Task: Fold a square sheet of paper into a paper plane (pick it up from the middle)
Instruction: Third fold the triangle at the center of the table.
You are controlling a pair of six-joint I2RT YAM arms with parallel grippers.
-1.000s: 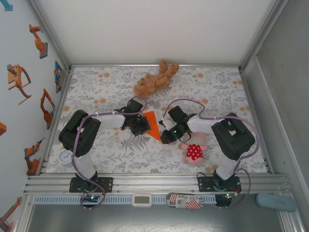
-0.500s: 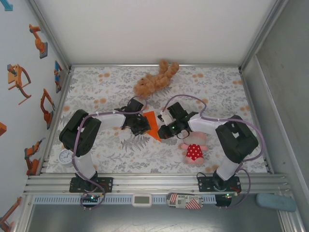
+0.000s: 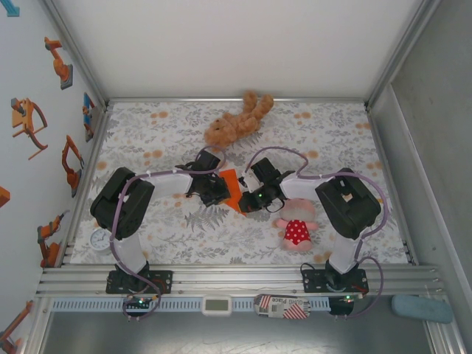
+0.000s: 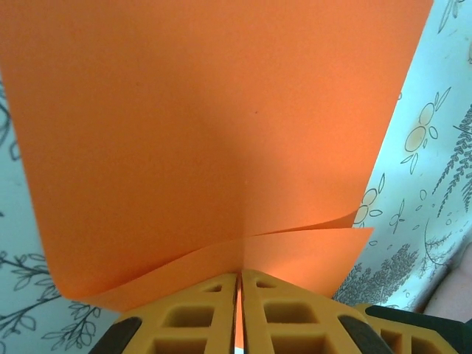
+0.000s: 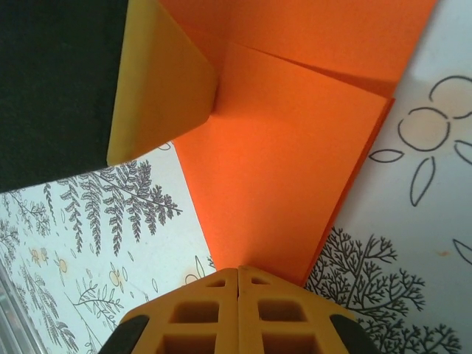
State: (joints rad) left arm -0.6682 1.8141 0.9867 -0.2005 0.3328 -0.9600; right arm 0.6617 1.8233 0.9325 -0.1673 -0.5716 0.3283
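The square sheet of paper (image 3: 231, 184), bright orange, lies folded over between my two grippers at the middle of the table. In the left wrist view the paper (image 4: 221, 133) shows two layers, and my left gripper (image 4: 240, 274) is shut on its lower edge, a strip of orange showing between the fingers. That left gripper (image 3: 220, 191) sits at the paper's left side. My right gripper (image 3: 245, 200) is at the paper's right. Its fingers are shut together and its tips (image 5: 238, 270) touch the pointed near end of the paper (image 5: 280, 184). I see no paper between them.
A brown plush bear (image 3: 237, 122) lies behind the grippers. A pink doll in a red dress (image 3: 296, 227) lies just in front of the right arm. A round white dial (image 3: 100, 240) sits near the left arm's base. Walls close in the floral tablecloth (image 3: 147, 140).
My right gripper has moved left, up to the pointed end of the orange paper. The left gripper has stayed in place, still shut on the paper.
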